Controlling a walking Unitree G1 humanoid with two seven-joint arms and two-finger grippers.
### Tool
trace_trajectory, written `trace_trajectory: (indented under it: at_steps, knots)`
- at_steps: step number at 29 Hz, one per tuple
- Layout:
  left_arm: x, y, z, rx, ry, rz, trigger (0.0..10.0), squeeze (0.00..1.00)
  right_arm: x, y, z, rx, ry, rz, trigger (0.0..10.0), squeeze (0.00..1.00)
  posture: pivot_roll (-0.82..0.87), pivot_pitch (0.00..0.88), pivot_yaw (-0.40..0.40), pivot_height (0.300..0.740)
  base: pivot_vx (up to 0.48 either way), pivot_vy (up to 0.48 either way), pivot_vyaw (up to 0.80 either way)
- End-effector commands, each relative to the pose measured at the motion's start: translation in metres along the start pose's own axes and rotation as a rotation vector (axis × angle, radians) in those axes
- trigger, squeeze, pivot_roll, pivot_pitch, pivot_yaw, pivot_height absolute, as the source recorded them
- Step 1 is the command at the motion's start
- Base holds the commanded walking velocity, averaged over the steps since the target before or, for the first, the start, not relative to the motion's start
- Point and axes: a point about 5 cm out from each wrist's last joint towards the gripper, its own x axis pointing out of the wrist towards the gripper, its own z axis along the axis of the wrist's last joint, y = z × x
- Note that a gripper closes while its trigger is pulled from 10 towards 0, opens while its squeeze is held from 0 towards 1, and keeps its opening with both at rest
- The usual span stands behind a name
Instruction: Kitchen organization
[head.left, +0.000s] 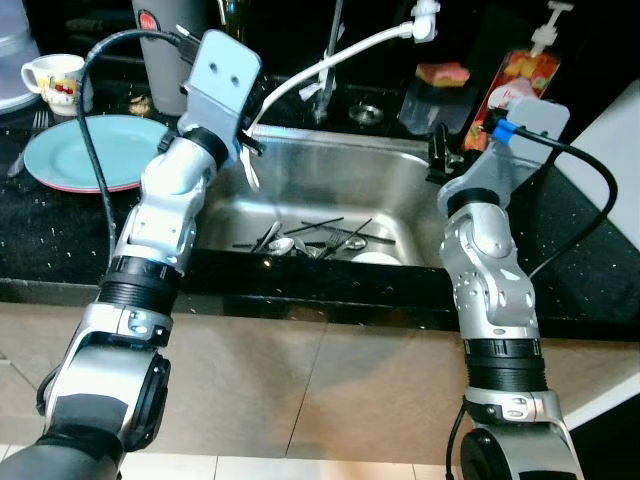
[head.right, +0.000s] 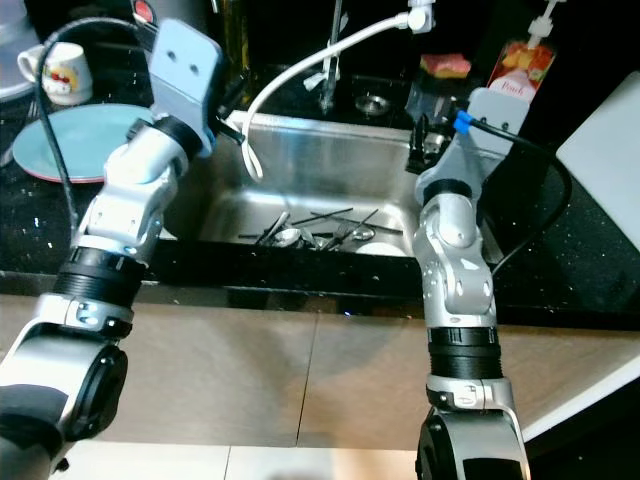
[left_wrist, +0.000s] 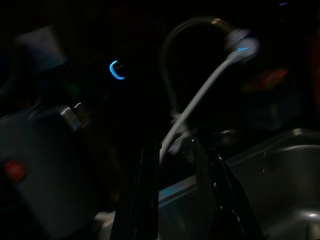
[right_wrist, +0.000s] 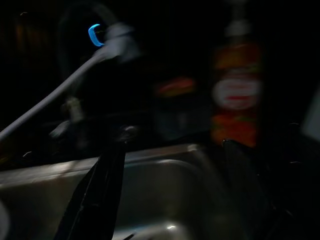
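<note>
— What worries you, standing here?

— Everything hangs around the sink (head.left: 330, 170). The robot's arms are both raised over its rim, and the white hose (head.left: 330, 65) from the tap droops right beside the left gripper (left_wrist: 175, 165). I'd guess a careless reach snags that hose.

— And the dishes?

— The cutlery (head.left: 315, 240) lies in a loose heap at the bottom of the sink (chopsticks crossed over spoons), so pinching one piece could scatter the rest. The blue plate (head.left: 85, 150) sits on the counter left of the sink, the mug (head.left: 55, 82) behind it.

— Are the grippers holding anything?

— No. The left wrist view shows its fingers parted, empty, near the sink's back rim. The right gripper (right_wrist: 170, 170) is spread wide, empty, over the basin.

— Anything the head views miss?

— They hide both fingers' gaps; the wrist views, though dark, show them. The soap bottle (head.left: 520, 80) right of the sink reads clearly only from the head.
</note>
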Motion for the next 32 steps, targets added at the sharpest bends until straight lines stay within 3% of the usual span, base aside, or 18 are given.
trace_trajectory:
  at_steps: [1, 16, 19, 27, 30, 32]
  knots:
    - [0.002, -0.004, 0.004, 0.000, -0.018, -0.018, 10.0, 0.00, 0.000, -0.003, 0.002, -0.004, -0.005, -0.012, 10.0, 0.00, 0.21, 0.000, -0.073, 0.740, 0.000, 0.000, 0.00]
    - [0.002, -0.007, 0.003, -0.019, -0.008, -0.043, 10.0, 0.00, 0.000, -0.004, 0.001, -0.004, -0.002, -0.015, 10.0, 0.00, 0.22, 0.001, -0.072, 0.740, 0.000, 0.000, 0.00]
    - [0.001, -0.016, 0.000, -0.060, 0.019, -0.122, 10.0, 0.00, -0.002, -0.005, -0.001, -0.007, 0.003, -0.016, 10.0, 0.00, 0.21, 0.001, -0.072, 0.740, 0.000, 0.000, 0.00]
    - [-0.005, -0.032, 0.002, -0.031, -0.009, -0.243, 10.0, 0.00, -0.006, -0.010, -0.007, -0.049, 0.019, -0.008, 10.0, 0.00, 0.21, 0.000, -0.075, 0.740, 0.000, 0.000, 0.00]
    - [-0.009, -0.042, -0.002, -0.018, 0.021, -0.316, 10.0, 0.00, -0.009, -0.021, -0.020, -0.129, 0.087, -0.037, 10.0, 0.00, 0.21, 0.000, -0.077, 0.740, 0.000, 0.000, 0.00]
    - [-0.009, -0.045, -0.015, 0.007, 0.132, -0.320, 10.0, 0.00, -0.014, -0.029, -0.041, -0.161, 0.206, -0.037, 10.0, 0.00, 0.20, 0.002, -0.083, 0.740, 0.000, 0.000, 0.00]
